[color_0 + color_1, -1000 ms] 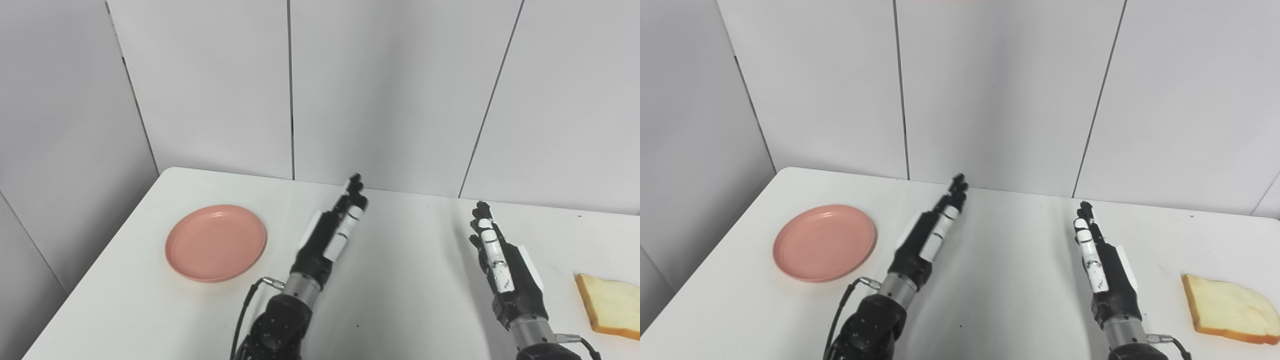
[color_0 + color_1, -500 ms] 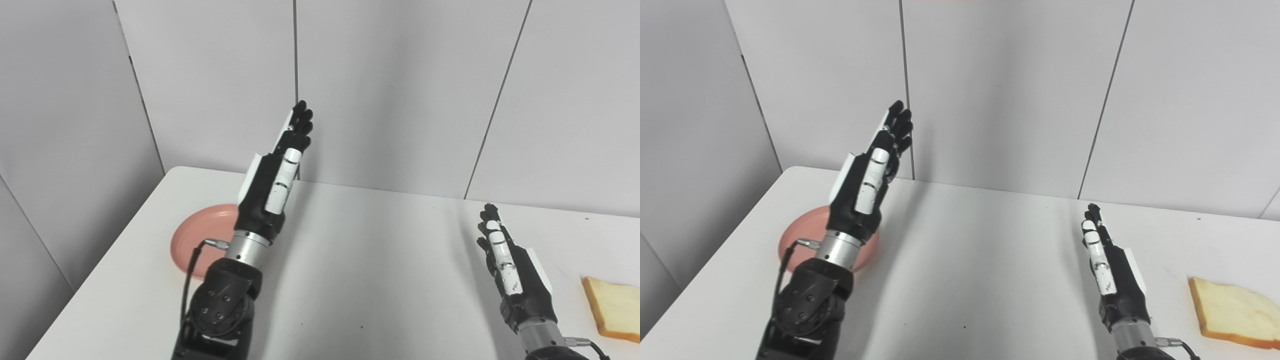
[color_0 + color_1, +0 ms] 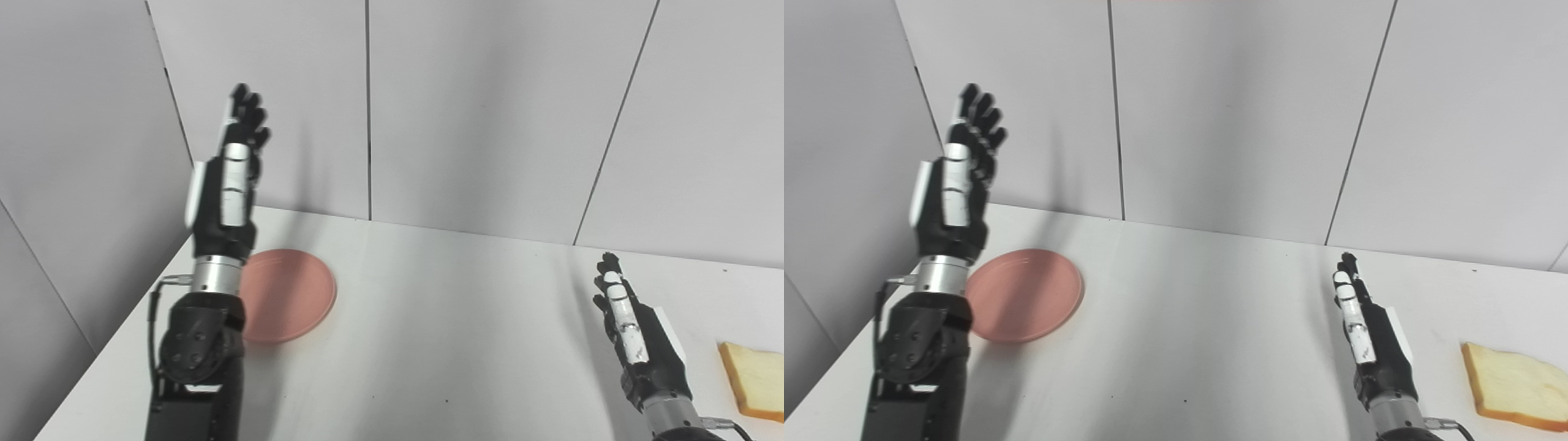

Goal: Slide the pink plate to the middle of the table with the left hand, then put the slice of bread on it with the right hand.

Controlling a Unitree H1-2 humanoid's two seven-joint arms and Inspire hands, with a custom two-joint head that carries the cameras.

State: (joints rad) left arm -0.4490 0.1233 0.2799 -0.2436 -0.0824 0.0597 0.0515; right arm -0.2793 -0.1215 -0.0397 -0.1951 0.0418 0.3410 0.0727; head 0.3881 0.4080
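The white worktop (image 3: pixel 1213 343) is the biggest thing here. It has a sharp left edge and a wall close behind it.

The left hand (image 3: pixel 958 184) is held high in the air, above and a bit to the left of the pink plate (image 3: pixel 1029 294). It holds nothing. Its fingers (image 3: pixel 980 119) point up and are a little apart. The arm under it hides the plate's left side.

The pink plate lies flat near the left edge of the worktop, far from the middle. It has not been slid yet, I think. This is where things could go wrong. The hand must come down from high up. If it drops too fast, it could bang the rim and tip the plate. If it lands on the wrong side, a push could send the plate off the left edge. If it presses only one rim, the plate could spin and not slide.

The right hand (image 3: pixel 1372 337) rests low over the right part of the worktop. It is empty, with its fingers straight and close together.

The slice of bread (image 3: pixel 1513 386) lies flat near the right side, a little apart from that hand. It looks soft, so a hard squeeze could squash or tear it.
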